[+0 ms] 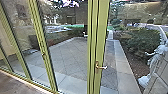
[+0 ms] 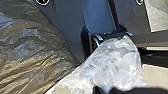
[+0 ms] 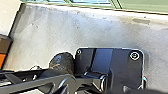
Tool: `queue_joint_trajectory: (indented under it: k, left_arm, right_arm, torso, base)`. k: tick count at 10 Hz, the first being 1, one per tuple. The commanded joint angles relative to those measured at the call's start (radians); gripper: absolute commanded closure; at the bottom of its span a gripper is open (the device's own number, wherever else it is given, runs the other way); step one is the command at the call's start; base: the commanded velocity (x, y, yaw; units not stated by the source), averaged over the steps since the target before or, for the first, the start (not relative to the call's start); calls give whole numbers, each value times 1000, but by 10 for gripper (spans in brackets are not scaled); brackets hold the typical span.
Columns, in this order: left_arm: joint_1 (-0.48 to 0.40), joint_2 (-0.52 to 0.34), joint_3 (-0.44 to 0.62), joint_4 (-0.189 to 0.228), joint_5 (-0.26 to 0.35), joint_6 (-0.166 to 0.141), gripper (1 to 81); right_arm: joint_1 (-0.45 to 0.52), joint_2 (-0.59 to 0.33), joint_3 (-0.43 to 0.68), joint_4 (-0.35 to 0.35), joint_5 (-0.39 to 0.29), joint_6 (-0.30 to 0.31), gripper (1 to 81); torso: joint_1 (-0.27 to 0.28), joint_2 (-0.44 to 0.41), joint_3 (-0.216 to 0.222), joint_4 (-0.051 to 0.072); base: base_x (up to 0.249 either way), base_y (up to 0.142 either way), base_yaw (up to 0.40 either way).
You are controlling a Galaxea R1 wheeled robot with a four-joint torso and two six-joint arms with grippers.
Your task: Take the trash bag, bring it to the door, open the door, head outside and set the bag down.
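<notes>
Clear, crumpled plastic of the trash bag [image 2: 113,66] bulges in the left wrist view, running down to my left gripper [image 2: 105,90], which is shut on it. Dark, wrinkled plastic [image 2: 27,55] lies beside it; whether both belong to one bag I cannot tell. In the head view the glass door [image 1: 102,37] has a yellow-green frame and stands closed, its lever handle [image 1: 101,67] at mid-height. My right gripper [image 3: 125,89] shows as a dark, blurred shape over a grey floor, and how it stands is unclear.
Beyond the glass lie a paved yard [image 1: 67,56] and bushes [image 1: 142,38]. Pale reflections cross the right pane. In the right wrist view a green frame [image 3: 142,6] borders the floor [image 3: 100,32], near a dark rounded thing [image 3: 62,62] and an orange-and-brown object [image 3: 3,50].
</notes>
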Motion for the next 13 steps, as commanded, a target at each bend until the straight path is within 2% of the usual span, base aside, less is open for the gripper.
queue_joint_trajectory:
  k: [1, 3, 5, 7, 9, 13]
  left_arm:
    - [-40, 6, 2, -6, 75, 1, 811]
    - [-39, 17, 2, -6, 75, 1, 811]
    - [-40, 18, 2, -6, 74, -2, 811]
    - [-40, 31, 2, -4, 72, -2, 811]
    - [-39, 34, 0, -6, 74, -2, 811]
    - [-39, 39, 0, -6, 74, -2, 811]
  right_arm:
    - [219, -125, 102, 100, -172, 6, 10]
    - [322, -142, 133, 128, -217, 16, 10]
    - [469, -166, 180, 128, -345, 83, 10]
    - [607, -152, 206, 126, -465, 147, 10]
    - [710, -132, 219, 119, -553, 213, 10]
    - [844, -63, 210, 117, -654, 275, 10]
  torso:
    - [0, 0, 0, 0]
    - [0, 0, 0, 0]
    - [0, 0, 0, 0]
    - [0, 0, 0, 0]
    - [0, 0, 0, 0]
    - [0, 0, 0, 0]
  base:
    - [0, 0, 0]
    - [0, 0, 0]
    - [0, 0, 0]
    - [0, 0, 0]
    - [0, 0, 0]
    - [0, 0, 0]
